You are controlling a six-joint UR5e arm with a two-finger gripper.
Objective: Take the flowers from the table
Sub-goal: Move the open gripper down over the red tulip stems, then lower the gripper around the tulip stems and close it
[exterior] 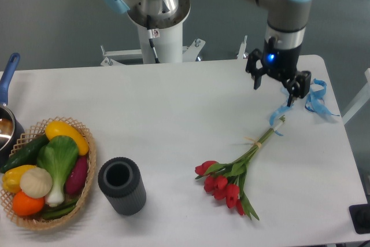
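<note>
End effector [276,87] open, empty, hovering above the stem tips of the flowers [236,170] lying flat on counter [173,120], likely lining up a stem grasp.

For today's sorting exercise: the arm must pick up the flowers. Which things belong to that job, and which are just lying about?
Job: flowers, table, hand.
Lying about: vegetable basket, dark cylinder, blue ribbon scraps, pot.

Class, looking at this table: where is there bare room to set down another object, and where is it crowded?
Bare: the wide middle of the table, between the basket and the flowers. Crowded: the left edge with basket and grey cylinder, and the right, where the hand hangs by blue ribbons.
</note>
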